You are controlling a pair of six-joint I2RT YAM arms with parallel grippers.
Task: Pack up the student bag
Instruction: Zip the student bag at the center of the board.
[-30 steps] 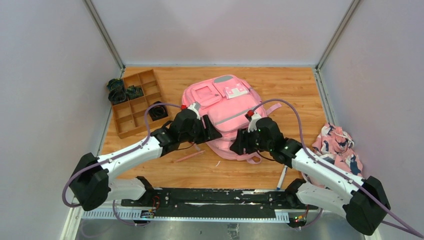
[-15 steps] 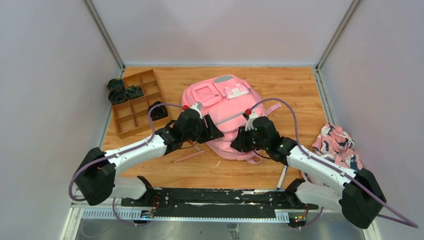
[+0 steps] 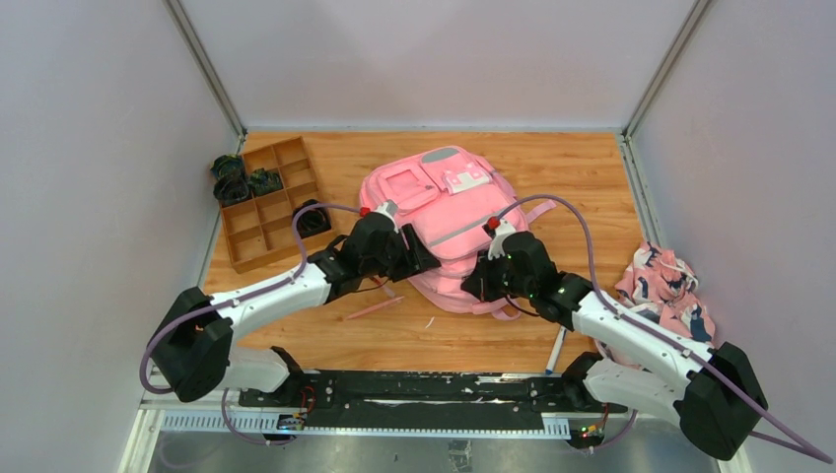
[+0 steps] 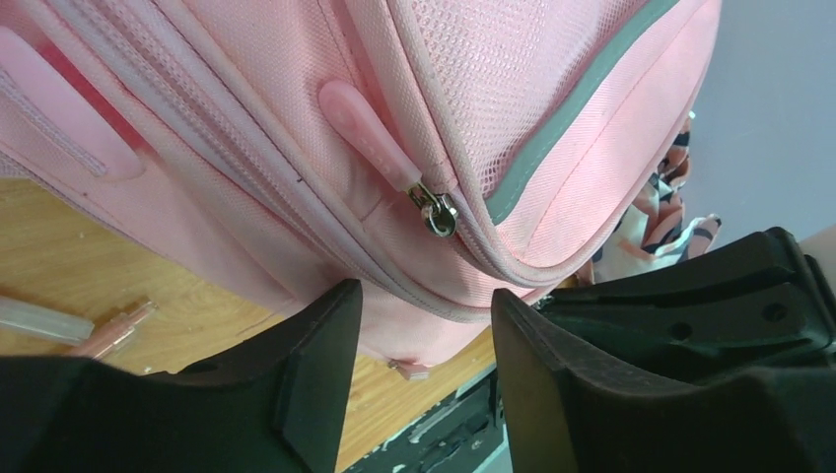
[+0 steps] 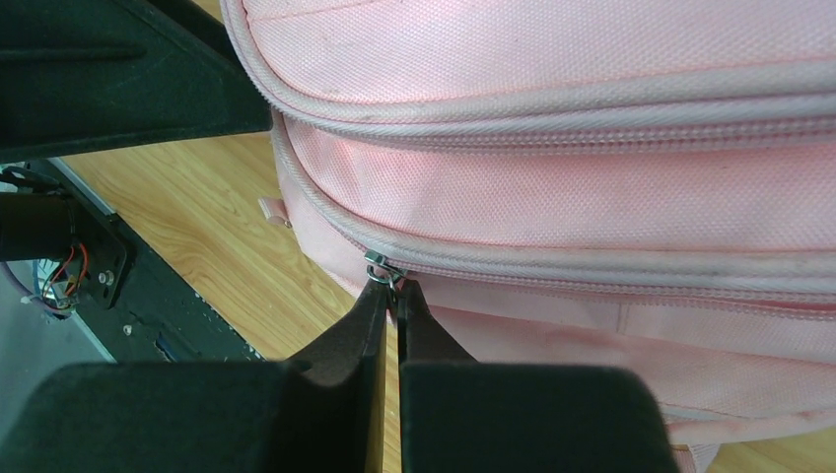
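The student bag (image 3: 444,222) is a pink backpack with grey trim, lying flat on the wooden table. My right gripper (image 3: 473,288) is at its near edge; in the right wrist view the gripper (image 5: 392,286) is shut on the tab hanging from a metal zipper slider (image 5: 380,263), and the tab itself is hidden between the fingers. My left gripper (image 3: 426,264) is at the bag's near left side. In the left wrist view this gripper (image 4: 424,296) is open, its fingers straddling the bag's lower seam without pinching it. A pink zipper pull (image 4: 370,138) hangs above.
A brown divided tray (image 3: 258,212) with dark rolled items (image 3: 232,179) stands at the left. A pink-and-navy floral cloth (image 3: 665,291) lies at the right edge. A pink pen (image 3: 375,307) and a light pen (image 3: 555,350) lie near the bag's front.
My right gripper has closed on the zipper tab at the bag's near edge. The left arm has crept slightly right along the bag, its jaws still apart.
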